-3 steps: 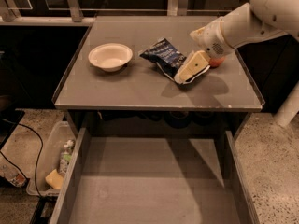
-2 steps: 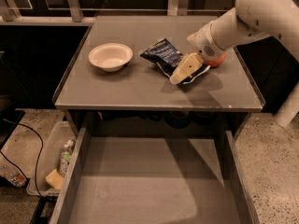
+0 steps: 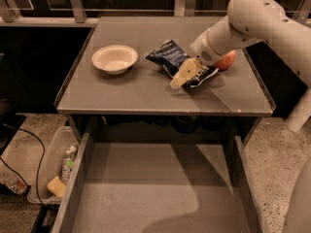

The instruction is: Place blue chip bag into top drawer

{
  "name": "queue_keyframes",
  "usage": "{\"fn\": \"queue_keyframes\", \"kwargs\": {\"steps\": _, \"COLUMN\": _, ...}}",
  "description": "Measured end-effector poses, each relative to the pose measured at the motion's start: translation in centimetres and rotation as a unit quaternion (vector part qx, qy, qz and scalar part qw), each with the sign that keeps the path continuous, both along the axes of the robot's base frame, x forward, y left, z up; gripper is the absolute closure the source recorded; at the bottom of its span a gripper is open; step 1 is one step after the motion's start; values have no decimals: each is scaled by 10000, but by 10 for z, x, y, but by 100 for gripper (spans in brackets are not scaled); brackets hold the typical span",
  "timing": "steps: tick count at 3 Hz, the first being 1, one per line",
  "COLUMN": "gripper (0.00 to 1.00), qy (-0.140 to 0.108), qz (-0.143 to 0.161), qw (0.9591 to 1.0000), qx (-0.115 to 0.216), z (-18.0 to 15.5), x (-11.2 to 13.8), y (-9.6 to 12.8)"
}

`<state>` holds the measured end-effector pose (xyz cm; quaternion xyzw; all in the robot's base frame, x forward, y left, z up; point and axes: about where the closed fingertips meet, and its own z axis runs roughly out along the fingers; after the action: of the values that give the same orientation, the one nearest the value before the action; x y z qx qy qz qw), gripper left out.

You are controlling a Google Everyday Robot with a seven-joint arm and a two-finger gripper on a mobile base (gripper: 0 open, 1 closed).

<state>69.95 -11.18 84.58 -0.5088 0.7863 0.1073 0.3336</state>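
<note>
The blue chip bag [image 3: 167, 55] lies crinkled on the grey tabletop [image 3: 121, 89], right of centre. My gripper [image 3: 183, 75] comes in from the upper right on the white arm [image 3: 243, 23] and sits low over the bag's right half, covering its middle; a dark corner of the bag shows on its right side. A red apple [image 3: 226, 60] is just behind the wrist. The top drawer [image 3: 160, 188] is pulled out wide below the table's front edge, and its flat grey bottom is bare.
A white bowl [image 3: 115, 58] stands on the left of the table. A clear plastic bin [image 3: 48, 165] with a bottle and scraps sits on the floor left of the drawer. A cable runs on the floor at far left. A railing lies behind the table.
My gripper has moved left and a little forward over the chip bag, so it covers less of the bag's right end. The bag, apple, bowl and drawer have not moved.
</note>
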Motion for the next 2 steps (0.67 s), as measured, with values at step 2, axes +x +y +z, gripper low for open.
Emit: {"fn": "queue_keyframes", "kwargs": {"steps": 2, "gripper": 41, "qy": 8, "qz": -2, "qw": 10000, "qx": 1, "z": -1, "x": 0, "y": 1}}
